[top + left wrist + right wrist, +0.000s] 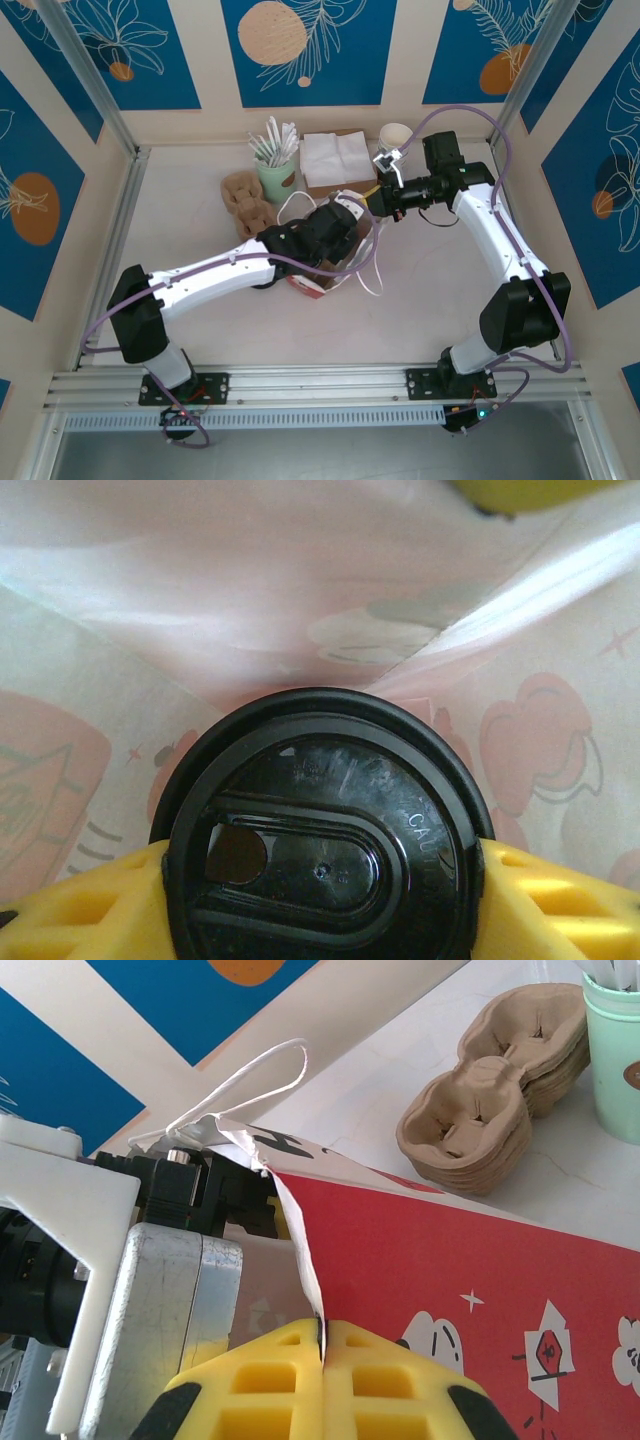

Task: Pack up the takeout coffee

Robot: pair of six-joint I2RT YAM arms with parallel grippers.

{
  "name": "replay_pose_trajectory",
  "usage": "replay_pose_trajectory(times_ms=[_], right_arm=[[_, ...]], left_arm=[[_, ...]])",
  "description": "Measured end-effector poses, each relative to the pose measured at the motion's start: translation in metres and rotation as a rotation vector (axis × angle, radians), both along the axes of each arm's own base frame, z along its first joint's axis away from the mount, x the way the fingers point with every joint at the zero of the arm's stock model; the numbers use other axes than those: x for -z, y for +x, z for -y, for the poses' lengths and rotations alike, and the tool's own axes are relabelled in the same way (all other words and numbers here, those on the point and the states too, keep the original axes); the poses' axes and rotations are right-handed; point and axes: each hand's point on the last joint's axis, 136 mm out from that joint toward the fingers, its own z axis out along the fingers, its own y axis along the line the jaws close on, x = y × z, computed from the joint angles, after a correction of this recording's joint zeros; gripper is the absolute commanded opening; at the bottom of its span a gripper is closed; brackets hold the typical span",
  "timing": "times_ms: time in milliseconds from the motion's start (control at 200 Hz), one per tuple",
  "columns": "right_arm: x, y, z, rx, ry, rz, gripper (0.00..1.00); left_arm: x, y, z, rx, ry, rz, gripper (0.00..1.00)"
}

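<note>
Two grippers engaged. Left gripper (pixel 325 905) is closed on the coffee (pixel 320 850): I see yellow fingers (pixel 90 910) touching it at the lower left and lower right of the left wrist frame, with the black lid (pixel 300 740) facing the camera. Pale inner walls of the bag (pixel 300 600) surround it above, so the coffee sits inside. Right gripper (pixel 322 1355) is pinched closed on the bag's rim, bottom centre of the right wrist frame.

On the black lid of the takeout coffee (pixel 330 850), raised letters near its right rim read "CAU"; what follows cannot be made out. The red paper bag (pixel 480 1260) bears a small diamond sign with one character, too small to read.
</note>
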Motion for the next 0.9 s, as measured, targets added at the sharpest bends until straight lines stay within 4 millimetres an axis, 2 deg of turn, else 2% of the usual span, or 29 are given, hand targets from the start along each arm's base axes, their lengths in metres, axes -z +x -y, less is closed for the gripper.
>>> replay_pose_trajectory(times_ms=[900], right_arm=[[0.0033, 0.0008, -0.0008, 0.002, -0.021, 0.012, 0.00]], left_arm=[[0.0089, 0.0003, 0.0025, -0.014, -0.039, -0.006, 0.61]])
